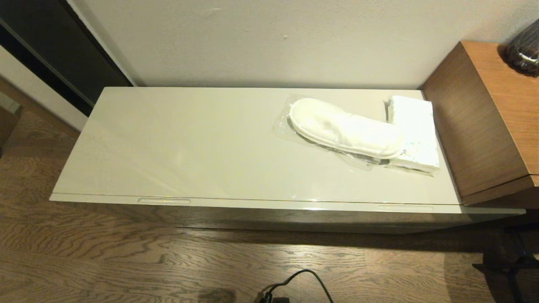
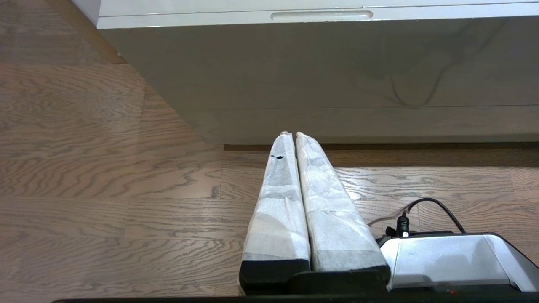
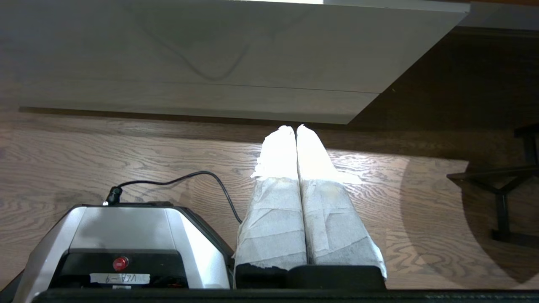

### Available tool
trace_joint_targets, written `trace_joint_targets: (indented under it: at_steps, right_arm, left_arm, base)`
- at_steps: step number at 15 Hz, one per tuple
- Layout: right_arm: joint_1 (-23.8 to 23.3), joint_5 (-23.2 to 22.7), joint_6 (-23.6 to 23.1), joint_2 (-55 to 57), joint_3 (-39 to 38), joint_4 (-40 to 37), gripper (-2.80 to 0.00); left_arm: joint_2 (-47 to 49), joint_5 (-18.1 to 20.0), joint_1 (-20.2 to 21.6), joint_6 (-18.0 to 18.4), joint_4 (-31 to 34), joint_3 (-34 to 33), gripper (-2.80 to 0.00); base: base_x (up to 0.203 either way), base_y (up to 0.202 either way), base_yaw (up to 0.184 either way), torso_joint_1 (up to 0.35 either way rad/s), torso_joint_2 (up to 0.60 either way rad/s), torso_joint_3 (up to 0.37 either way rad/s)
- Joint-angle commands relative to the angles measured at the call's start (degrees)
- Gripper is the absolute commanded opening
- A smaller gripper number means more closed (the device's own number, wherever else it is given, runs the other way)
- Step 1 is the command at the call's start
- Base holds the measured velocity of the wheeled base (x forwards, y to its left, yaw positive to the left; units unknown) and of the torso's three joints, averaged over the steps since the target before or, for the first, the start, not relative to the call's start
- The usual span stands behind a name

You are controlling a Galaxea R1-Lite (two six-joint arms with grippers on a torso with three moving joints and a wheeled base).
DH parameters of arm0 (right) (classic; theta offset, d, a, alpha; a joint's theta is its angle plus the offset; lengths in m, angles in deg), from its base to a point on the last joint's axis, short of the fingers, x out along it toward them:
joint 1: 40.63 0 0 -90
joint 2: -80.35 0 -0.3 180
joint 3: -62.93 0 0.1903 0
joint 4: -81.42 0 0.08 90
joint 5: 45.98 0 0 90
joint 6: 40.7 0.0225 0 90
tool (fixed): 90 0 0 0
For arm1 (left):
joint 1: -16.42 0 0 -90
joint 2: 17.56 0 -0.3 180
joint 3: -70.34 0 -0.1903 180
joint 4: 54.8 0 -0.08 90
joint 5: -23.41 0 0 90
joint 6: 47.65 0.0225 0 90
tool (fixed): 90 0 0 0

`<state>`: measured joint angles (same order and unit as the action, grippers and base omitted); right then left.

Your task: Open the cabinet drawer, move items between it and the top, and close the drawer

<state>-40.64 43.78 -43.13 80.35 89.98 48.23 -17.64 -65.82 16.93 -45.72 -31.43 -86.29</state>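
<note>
The glossy cream-white top (image 1: 189,143) spans the whole cabinet. On its right part lies the white slipper in clear wrap (image 1: 343,128), its toe end resting over the flat white tissue pack (image 1: 414,130) by the right edge. The cabinet drawer (image 1: 261,203) is shut, its front strip with two recessed slots (image 1: 164,200) flush under the top; the left slot (image 2: 321,15) also shows in the left wrist view. Both arms are out of the head view. My left gripper (image 2: 291,134) is shut, empty, low before the cabinet front. My right gripper (image 3: 294,127) is shut, empty, near the cabinet's right corner.
A taller brown wooden unit (image 1: 484,118) stands against the cabinet's right end, with a dark ribbed vase (image 1: 524,48) on it. Wood floor lies in front, with a black cable (image 1: 303,282) and my base (image 3: 122,248). A dark stand (image 1: 511,263) is at the right.
</note>
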Motion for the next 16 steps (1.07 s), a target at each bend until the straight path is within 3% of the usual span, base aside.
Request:
trace_joint_targets:
  at_steps: [1,16]
  right_arm:
    - [0.01,0.07,0.14,0.08,-0.08,-0.09,-2.8]
    - [0.01,-0.28,0.05,0.06,0.1,-0.11,-2.8]
  left_arm:
    - [0.07,0.0,0.02,0.01,0.0,0.07,-2.8]
    - [0.07,0.03,0.02,0.01,0.0,0.0,-2.8]
  base:
    - [0.0,0.0,0.0,0.0,0.0,0.0]
    - [0.0,0.0,0.0,0.0,0.0,0.0]
